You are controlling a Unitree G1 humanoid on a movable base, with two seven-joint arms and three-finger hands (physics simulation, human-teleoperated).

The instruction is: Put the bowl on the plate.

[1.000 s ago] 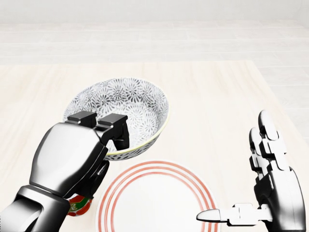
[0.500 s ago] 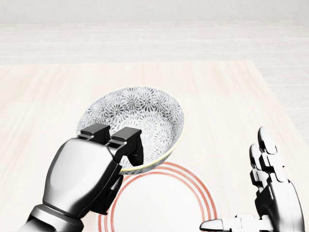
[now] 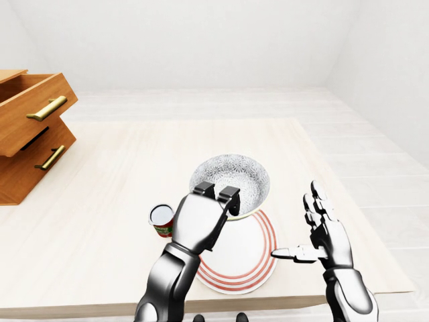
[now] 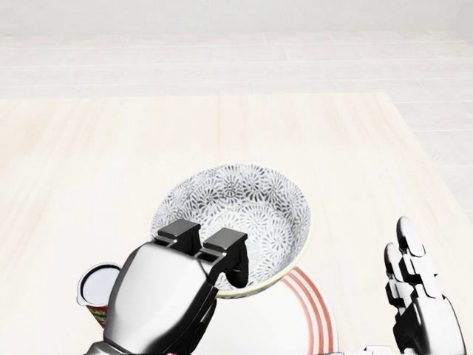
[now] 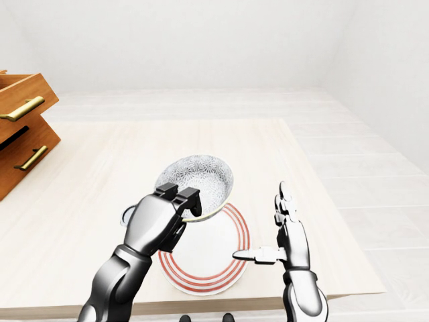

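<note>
Two hands show.

Left-eye view: left hand (image 3: 201, 221) is clamped on the lower-left rim of the patterned bowl (image 3: 236, 176). The bowl sits tilted just above this hand, over the upper edge of the red-ringed plate (image 3: 253, 260). Right hand (image 3: 325, 233) is empty and spread wide, with the plate just to its left. A can (image 3: 161, 219) stands just left of the left hand on the worktop (image 3: 120, 168).

Head view: two fingers (image 4: 230, 260) hook inside the bowl's rim. Bowl-to-plate contact cannot be judged.

Right-eye view: wooden drawers (image 5: 20, 131) stand well left of the left hand.
</note>
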